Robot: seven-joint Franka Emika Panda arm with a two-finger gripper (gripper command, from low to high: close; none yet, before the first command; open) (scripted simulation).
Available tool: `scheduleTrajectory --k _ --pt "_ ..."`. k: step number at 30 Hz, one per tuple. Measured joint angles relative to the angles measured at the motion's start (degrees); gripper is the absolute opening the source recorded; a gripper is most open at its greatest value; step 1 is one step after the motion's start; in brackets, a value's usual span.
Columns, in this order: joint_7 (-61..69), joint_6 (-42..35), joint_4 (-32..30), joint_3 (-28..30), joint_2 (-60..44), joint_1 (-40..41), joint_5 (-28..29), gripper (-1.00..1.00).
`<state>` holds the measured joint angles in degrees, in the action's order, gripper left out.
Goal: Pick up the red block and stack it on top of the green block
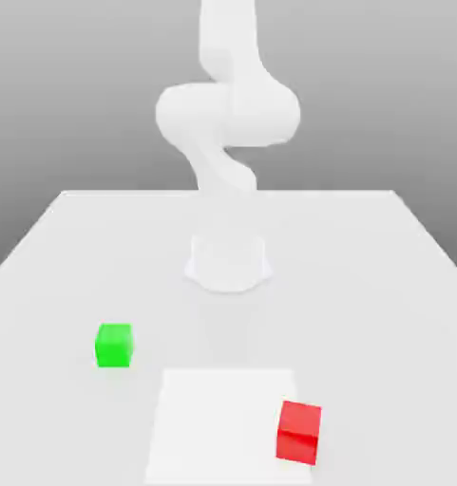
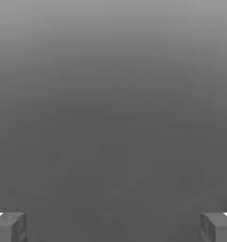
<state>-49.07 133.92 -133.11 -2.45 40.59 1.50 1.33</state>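
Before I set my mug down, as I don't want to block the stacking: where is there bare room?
Between the green block and the arm's base, or right of that base in the exterior view. The crowded spot is the white square's corner under the red block.

Plain bright red and plain bright green.
Solid red on one block (image 1: 298, 433), solid green on the other block (image 1: 114, 345); white on the arm (image 1: 228, 114), unpatterned.

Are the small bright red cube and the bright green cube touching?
Apart: the exterior view shows bare table between the green cube and red cube.
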Motion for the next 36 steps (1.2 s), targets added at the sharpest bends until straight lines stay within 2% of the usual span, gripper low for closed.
scheduleTrajectory --k 8,15,20,24,29,30,36 --pt "-10.8 6.9 -4.3 -6.8 -17.1 3.8 4.7 0.00" --pt "-19.6 12.8 -7.9 -10.1 -31.8 4.9 8.1 0.00" --pt "-24.0 17.2 -10.6 -10.9 -41.8 3.6 8.0 0.00" --pt "-25.6 21.2 -12.6 -11.8 -49.3 2.7 5.5 0.00" --pt "-29.7 29.1 -11.5 -7.9 -59.5 -0.5 10.0 0.00" --pt "-30.2 30.1 -11.3 -7.1 -60.8 -1.1 10.6 -1.00" --pt "-30.5 30.7 -11.2 -6.8 -61.4 -1.3 11.0 -1.00"
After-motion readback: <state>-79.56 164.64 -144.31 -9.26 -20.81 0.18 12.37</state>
